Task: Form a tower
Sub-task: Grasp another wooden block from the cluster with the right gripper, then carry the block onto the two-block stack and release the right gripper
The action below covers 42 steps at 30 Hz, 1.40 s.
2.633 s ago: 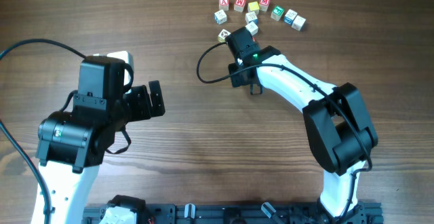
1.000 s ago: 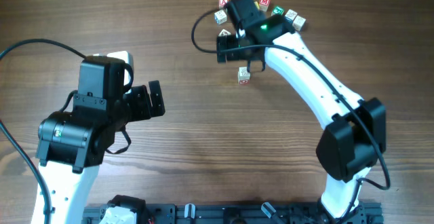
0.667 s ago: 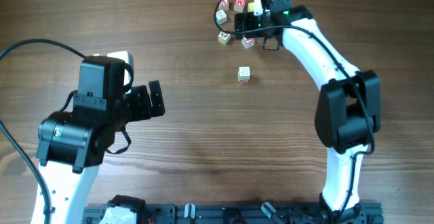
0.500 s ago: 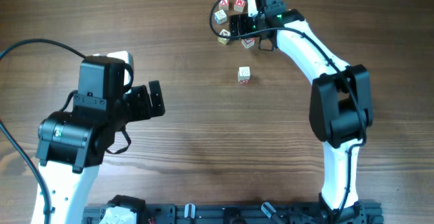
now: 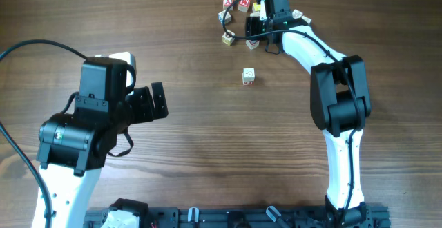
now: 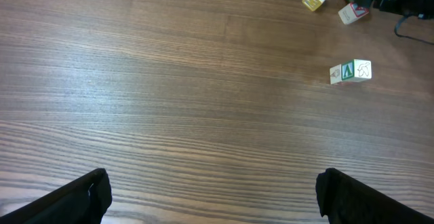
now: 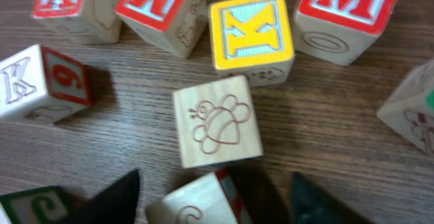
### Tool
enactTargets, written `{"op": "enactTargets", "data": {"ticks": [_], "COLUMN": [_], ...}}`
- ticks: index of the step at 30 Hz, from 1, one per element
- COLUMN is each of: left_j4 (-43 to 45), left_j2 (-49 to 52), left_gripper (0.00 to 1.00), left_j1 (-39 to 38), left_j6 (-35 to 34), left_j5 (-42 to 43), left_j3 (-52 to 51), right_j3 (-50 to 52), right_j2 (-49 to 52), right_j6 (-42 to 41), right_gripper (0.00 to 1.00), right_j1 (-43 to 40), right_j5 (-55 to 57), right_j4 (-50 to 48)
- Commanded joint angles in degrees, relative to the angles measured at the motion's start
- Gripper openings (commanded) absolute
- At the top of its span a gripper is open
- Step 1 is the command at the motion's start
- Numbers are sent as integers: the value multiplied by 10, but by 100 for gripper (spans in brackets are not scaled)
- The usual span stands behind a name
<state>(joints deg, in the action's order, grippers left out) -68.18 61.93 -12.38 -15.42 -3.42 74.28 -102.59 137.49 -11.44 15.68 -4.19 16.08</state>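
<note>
- Step in hand, as I judge it: fetching another cube for the stack. The right gripper (image 7: 210, 198) sits low over the cluster of loose letter cubes. Its jaws stand apart astride a pale wooden cube with a red side face (image 7: 196, 205), with a gap on each side, so nothing is clamped yet.
- Just beyond its fingertips lies a pale wooden cube engraved with a bee (image 7: 217, 129). Past that is a yellow-faced K cube (image 7: 252, 30), flanked by a red-faced W cube (image 7: 159, 7) and a red-faced M cube (image 7: 349, 13).
- The tower (image 5: 248, 76), a short stack of two small pale wooden letter cubes, stands alone. It is well apart from the right gripper, on the side toward that arm's base.
- The next move calls for pinching squarely without nudging the bee cube, a straight lift, then a centred placement. The stack is narrow, so an off-centre set-down could topple it.
- The left gripper (image 6: 217, 202) has its jaws wide apart and holds nothing. The tower is ahead of it and to its right.
- No container is in view. Every cube but the tower's top one lies directly on the brown wooden table (image 5: 207, 159).
</note>
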Motion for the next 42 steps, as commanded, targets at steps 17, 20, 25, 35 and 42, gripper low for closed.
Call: {"op": "enactTargets", "data": {"ticks": [17, 20, 25, 35, 42], "left_j4": [0, 0, 0, 0, 0], "left_j2": [1, 1, 1, 1, 1], "left_gripper": [100, 100, 100, 100, 100], "left_j1": [0, 0, 0, 0, 0], "left_j6": [-5, -5, -5, -5, -5], "left_j5": [-7, -7, -7, -8, -7], "left_j3": [-3, -3, -3, -3, -3], "right_j3": [-126, -126, -126, 40, 172], "right_j2": [-79, -140, -222, -320, -319], "right_j6": [-6, -14, -73, -217, -215], "right_gripper": [11, 6, 5, 4, 4], "right_j1": [1, 15, 49, 141, 143], "right_j5": [23, 23, 56, 168, 128], "right_j4": [216, 312, 478, 459, 282]}}
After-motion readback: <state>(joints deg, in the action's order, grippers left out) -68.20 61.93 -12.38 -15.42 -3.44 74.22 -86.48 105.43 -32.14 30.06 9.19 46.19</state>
